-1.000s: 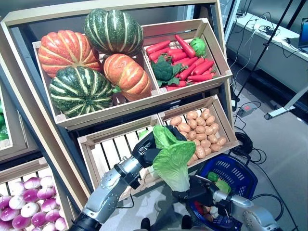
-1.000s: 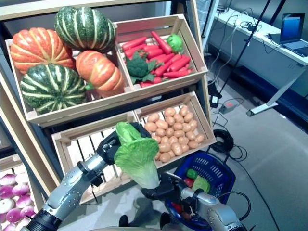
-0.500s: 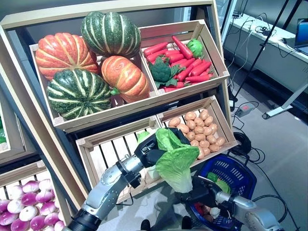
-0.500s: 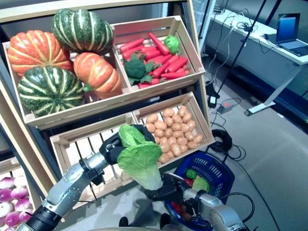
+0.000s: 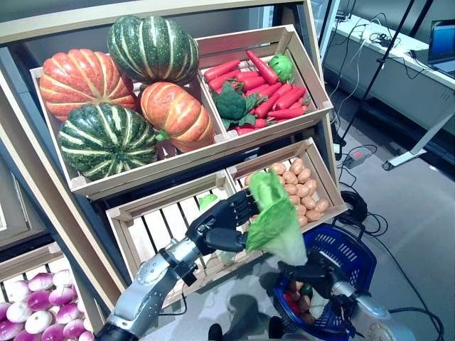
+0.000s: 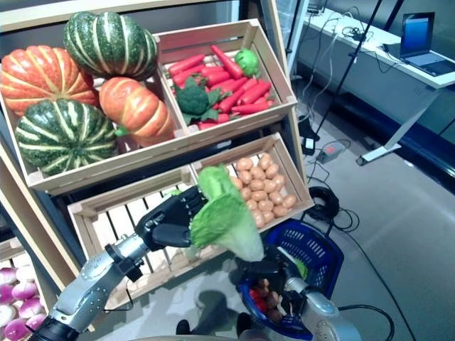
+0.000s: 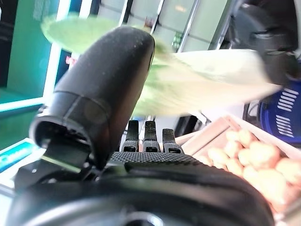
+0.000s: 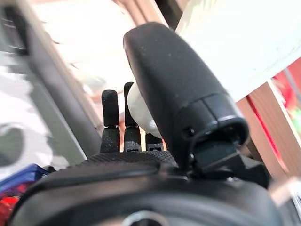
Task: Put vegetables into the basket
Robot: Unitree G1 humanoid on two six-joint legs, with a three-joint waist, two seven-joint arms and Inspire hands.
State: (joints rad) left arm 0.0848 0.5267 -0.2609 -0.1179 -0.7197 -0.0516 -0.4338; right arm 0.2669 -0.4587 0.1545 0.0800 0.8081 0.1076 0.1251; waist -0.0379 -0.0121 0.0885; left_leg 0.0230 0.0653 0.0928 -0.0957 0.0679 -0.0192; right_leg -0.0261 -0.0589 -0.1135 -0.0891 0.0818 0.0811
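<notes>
- Two hands at work, left one busy, right one taking the lettuce by its stem end.
- Furthest left: slatted crate [image 5: 153, 229] behind the left forearm, nearly bare of stock.
- Next: left hand [image 5: 220, 227], opening to let go of the lettuce [image 5: 276, 220], fingers [image 5: 242, 206] spread. The left wrist view confirms it, with the thumb standing apart in front of the pale leaf.
- Just changed: lettuce carried rightward from in front of the slatted crate. Now hanging past the fingertips in front of the potatoes [image 5: 304, 186], leafy end up, pale stem end down and slanting towards the basket.
- Below the stem end: right hand [image 5: 313, 271], dark, close under the lettuce at the near side of the basket. Partly open and closing on the stem.
- Furthest right: blue basket [image 5: 359, 252] on the floor beyond the right hand, a few vegetables [image 5: 298, 304] already inside.
- Meaning for the task: most of the carry done, by the look of it. Lettuce not yet in the basket, only its lower tip near the near rim.
- Probably next: right hand takes the lettuce alone, then lower and let go over the opening.
</notes>
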